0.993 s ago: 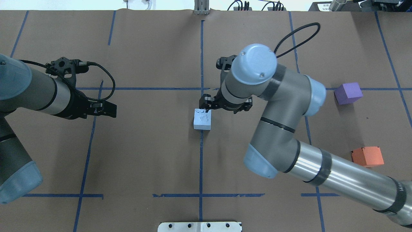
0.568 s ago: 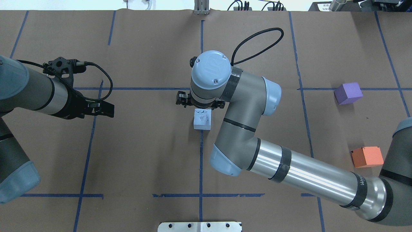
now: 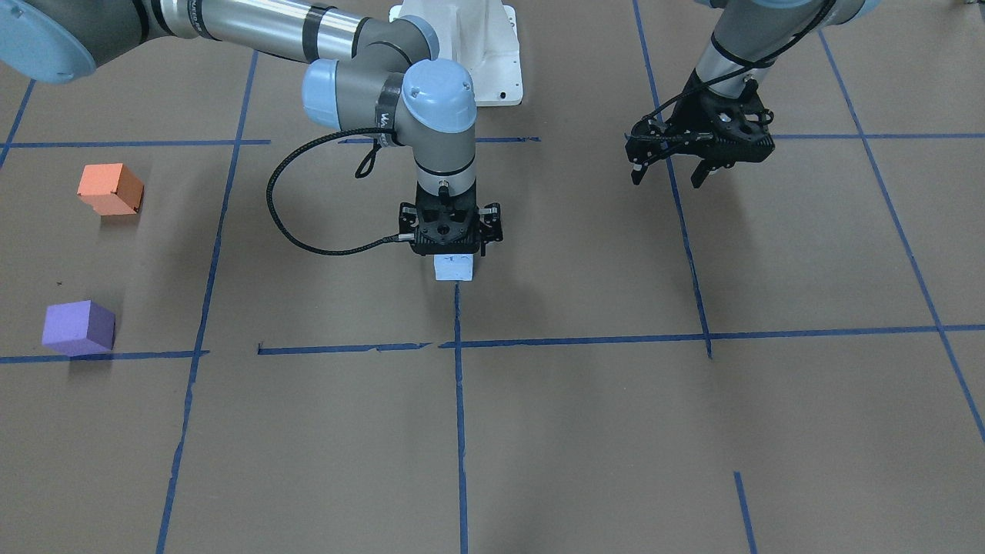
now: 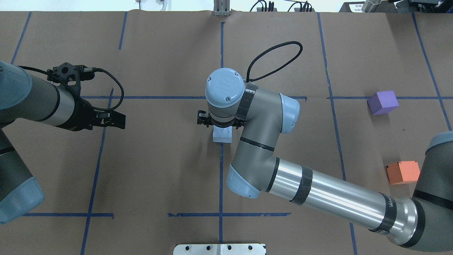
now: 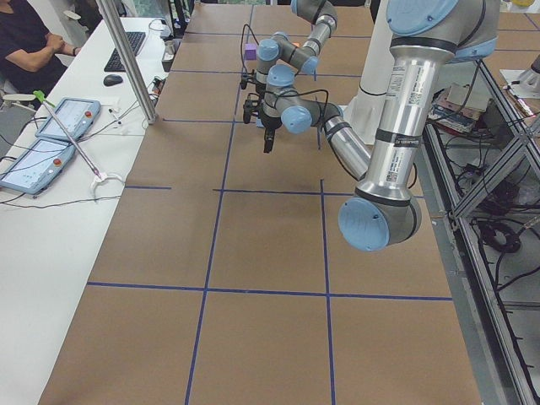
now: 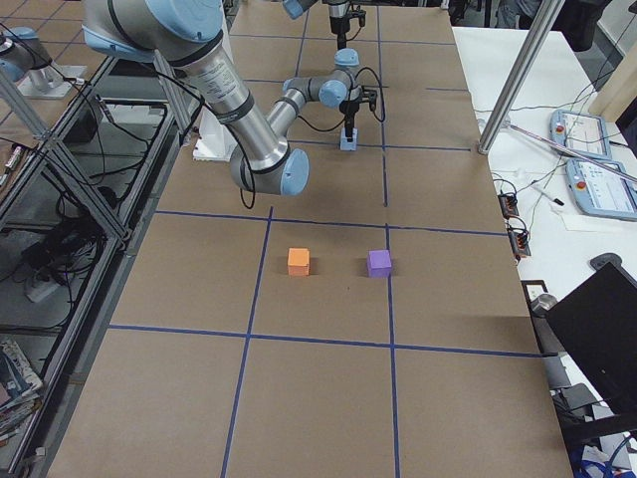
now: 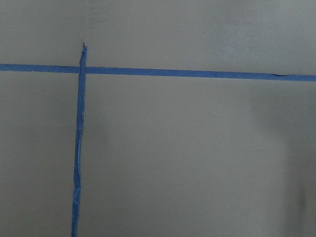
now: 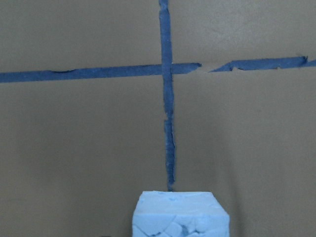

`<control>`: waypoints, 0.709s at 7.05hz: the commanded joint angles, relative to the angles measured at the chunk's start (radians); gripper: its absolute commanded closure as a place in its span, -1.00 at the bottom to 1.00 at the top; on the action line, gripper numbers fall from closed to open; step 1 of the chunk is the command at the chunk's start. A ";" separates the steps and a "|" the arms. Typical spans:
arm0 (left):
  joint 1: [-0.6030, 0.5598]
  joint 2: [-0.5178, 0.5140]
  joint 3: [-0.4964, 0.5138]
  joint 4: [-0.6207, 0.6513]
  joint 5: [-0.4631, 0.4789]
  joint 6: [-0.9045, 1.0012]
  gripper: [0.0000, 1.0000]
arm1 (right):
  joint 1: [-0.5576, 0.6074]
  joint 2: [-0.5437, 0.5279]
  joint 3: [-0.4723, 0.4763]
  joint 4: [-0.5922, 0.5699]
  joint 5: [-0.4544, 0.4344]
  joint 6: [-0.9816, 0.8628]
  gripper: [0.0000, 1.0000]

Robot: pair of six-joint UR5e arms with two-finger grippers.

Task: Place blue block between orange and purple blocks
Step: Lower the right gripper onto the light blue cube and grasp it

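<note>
Got the blue block point(image 3: 453, 267) sitting flat on the bench point(image 3: 585, 431), pretty much dead centre, right at the end of the middle tape line point(image 3: 459, 400). Looks cracked and chipped on top in the right wrist view. Not in its spot yet: well apart from the orange block point(image 3: 110, 188) and the purple block point(image 3: 77, 328), both way over on the robot's right side, near each other but not touching. Found the right end effector point(image 3: 448, 245) hanging straight above the blue block, pointing down, just over its top face. Can't actually make out the fingertips behind the black housing, but going by the side links splayed out wide in the front view, calling it spread apart and not clamped on anything. Can't tell whether the tips reach down past the block's top edge either. Spotted the left end effector point(image 3: 666, 178) well off to the other side, hovering above a tape line, fingers point(image 3: 636, 175) plainly apart and holding nothing. Only brown paper and two crossing tape strips in the left wrist view, so not much to add there. Further out: white robot base point(image 3: 462, 46) at the back edge of the bench, plus a white side desk point(image 5: 51, 219) past the far edge with a couple of pendants point(image 5: 67, 118), a keyboard point(image 5: 126, 46) and a seated person point(image 5: 25, 38).
</note>
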 commanded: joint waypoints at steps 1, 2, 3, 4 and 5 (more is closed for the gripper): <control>0.000 0.001 0.000 0.000 -0.002 0.000 -1.00 | -0.017 -0.003 -0.024 0.000 -0.006 -0.013 -0.97; 0.000 0.001 0.001 0.000 0.001 0.000 -1.00 | -0.017 0.002 -0.030 0.001 -0.008 -0.033 -0.89; 0.000 0.001 0.000 0.000 0.001 0.000 -1.00 | -0.017 0.003 -0.032 0.003 -0.009 -0.036 -0.60; 0.000 0.001 -0.002 0.000 0.001 0.000 -1.00 | -0.014 0.003 -0.032 0.006 -0.011 -0.038 -0.25; 0.000 0.001 -0.002 0.000 -0.002 0.000 -1.00 | -0.014 0.002 -0.033 0.009 -0.015 -0.038 0.05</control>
